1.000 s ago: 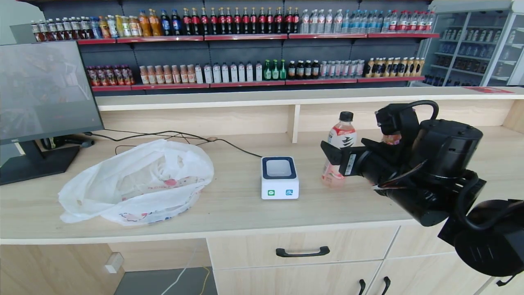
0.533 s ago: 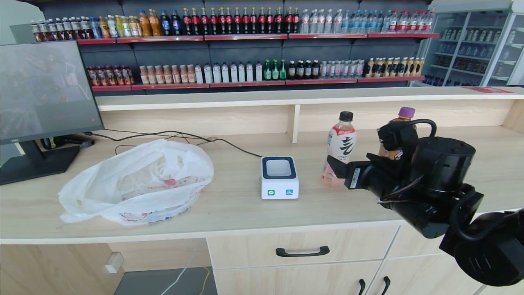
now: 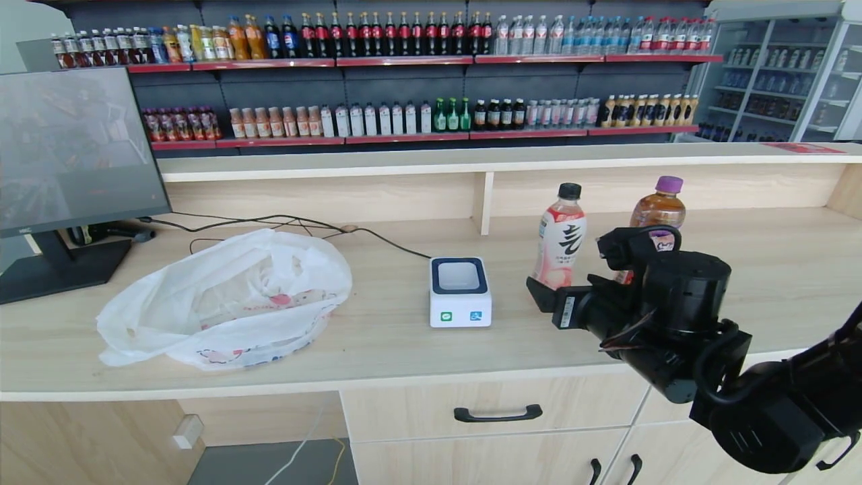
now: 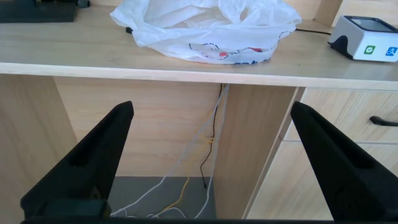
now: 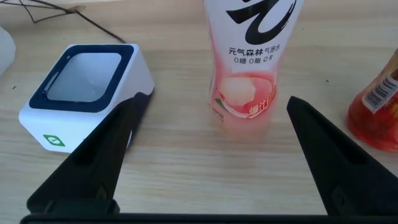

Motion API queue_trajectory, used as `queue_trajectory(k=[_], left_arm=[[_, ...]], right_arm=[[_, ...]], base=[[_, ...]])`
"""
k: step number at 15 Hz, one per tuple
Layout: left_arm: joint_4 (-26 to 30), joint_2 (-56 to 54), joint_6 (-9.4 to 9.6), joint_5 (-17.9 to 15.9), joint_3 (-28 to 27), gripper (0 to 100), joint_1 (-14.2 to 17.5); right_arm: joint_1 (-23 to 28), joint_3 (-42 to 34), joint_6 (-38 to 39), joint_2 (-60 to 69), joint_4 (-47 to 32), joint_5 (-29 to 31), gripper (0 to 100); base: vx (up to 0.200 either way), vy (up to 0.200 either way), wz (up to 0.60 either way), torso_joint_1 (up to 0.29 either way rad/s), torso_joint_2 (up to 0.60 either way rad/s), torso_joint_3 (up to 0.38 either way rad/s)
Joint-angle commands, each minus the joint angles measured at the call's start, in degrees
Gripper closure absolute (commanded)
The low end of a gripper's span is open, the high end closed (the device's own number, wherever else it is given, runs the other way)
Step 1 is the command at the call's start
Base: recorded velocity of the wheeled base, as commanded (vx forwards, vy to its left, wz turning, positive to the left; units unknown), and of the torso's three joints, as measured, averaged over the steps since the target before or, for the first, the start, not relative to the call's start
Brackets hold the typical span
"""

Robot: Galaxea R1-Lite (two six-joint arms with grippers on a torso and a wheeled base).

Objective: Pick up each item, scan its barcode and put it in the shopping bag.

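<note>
The fingers of the right gripper (image 5: 212,106) are shown spread before the pink bottle (image 5: 252,62) on the tabletop (image 5: 186,177), those of the left gripper (image 4: 211,107) likewise released.

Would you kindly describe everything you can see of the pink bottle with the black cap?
The pink bottle is clear plastic with a black screw cap, pale pink drink inside and a white-and-pink wrap label showing a fruit picture. It stands upright and closed on the wooden counter, between the scanner and the brown bottle, touching only the counter.
</note>
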State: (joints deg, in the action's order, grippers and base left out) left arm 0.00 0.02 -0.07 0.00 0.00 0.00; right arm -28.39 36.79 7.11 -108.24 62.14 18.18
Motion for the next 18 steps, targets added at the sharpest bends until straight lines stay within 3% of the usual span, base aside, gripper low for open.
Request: queue_trajectory(k=[1,18], left_arm=[[0.00,-0.02,-0.01,0.00,0.00,0,0.00],[0.00,-0.02,-0.01,0.00,0.00,0,0.00]], right_arm=[[1.23,0.47,-0.08,-1.45,0.00,-0.86,0],[4.66,10.23,-2.71,-9.71,0.00,-2.71,0]], base=[[0.000,0.000,0.00,0.000,0.00,0.000],[0.000,0.000,0.00,0.000,0.00,0.000]])
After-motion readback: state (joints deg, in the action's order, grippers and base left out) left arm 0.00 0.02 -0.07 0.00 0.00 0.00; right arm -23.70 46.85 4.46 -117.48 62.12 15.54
